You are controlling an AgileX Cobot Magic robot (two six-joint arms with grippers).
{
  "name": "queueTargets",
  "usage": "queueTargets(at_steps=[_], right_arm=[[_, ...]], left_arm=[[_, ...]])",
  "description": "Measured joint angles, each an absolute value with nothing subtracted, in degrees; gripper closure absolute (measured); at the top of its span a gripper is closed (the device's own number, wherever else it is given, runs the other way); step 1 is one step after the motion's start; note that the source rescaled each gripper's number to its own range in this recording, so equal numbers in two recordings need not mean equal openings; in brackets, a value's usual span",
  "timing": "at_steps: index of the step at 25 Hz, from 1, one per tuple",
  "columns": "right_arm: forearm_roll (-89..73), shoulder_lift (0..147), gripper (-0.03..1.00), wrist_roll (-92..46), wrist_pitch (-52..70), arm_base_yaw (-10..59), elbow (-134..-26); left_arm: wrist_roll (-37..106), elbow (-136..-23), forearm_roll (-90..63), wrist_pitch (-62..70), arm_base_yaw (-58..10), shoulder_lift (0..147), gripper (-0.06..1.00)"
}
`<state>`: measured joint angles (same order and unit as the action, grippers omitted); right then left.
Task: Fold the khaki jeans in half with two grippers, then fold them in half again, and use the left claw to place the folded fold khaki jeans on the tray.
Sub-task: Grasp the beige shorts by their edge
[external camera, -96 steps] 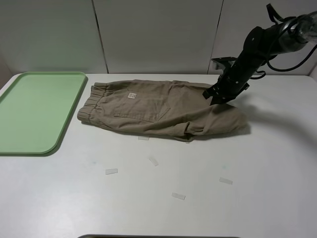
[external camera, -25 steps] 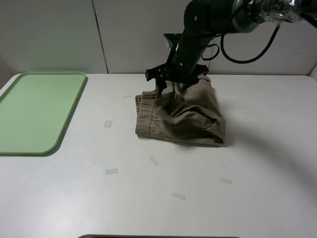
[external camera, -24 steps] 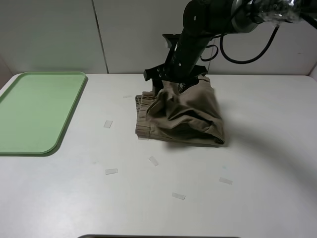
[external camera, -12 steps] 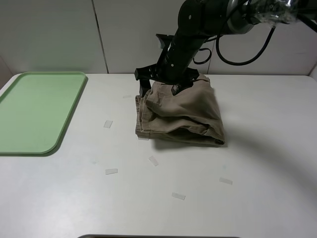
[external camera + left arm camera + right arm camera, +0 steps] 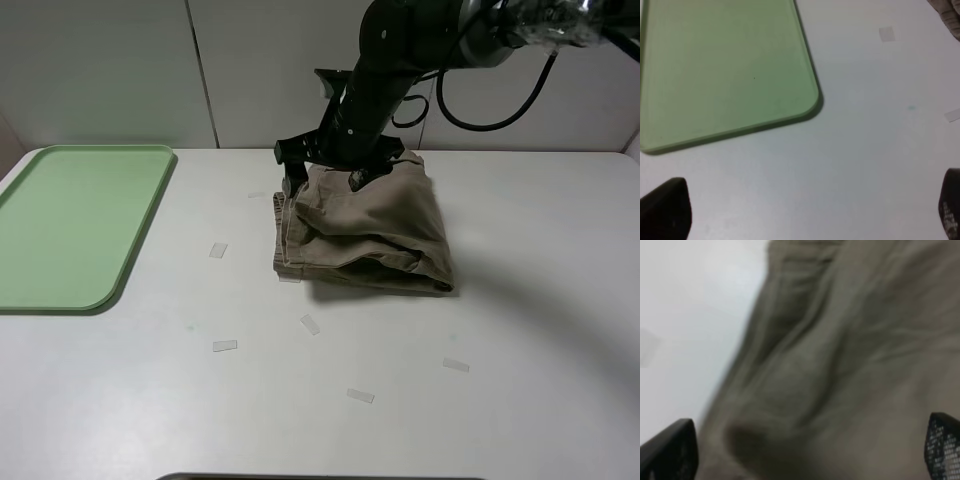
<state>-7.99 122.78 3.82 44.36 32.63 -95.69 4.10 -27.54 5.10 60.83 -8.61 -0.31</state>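
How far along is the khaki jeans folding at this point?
Done, apparently: the khaki jeans lie as a compact folded bundle on the table. In hand: the right gripper is open over the bundle's far edge, holding nothing. Left to do: no more folding; the left gripper is open and empty near the tray; the tray is bare.

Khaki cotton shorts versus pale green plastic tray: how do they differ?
The khaki cotton shorts are folded and wrinkled; the pale green plastic tray is flat and smooth. The shorts lie mid-table by the right gripper; the tray at the left edge. Both rest on the white table.
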Motion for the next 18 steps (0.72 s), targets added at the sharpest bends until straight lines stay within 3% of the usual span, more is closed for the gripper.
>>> queueTargets(at_steps=[8,18], right_arm=[[9.4,116.0,-0.02,3.1,46.4,29.9,-96.3],[16.9,108.1,-0.03,5.4,61.1,17.2,-96.3]], left_arm=[[4.1,-27.5,5.1,60.8,-8.6,-0.3,-0.05],[4.1,-27.5,5.1,60.8,-8.6,-0.3,-0.05]])
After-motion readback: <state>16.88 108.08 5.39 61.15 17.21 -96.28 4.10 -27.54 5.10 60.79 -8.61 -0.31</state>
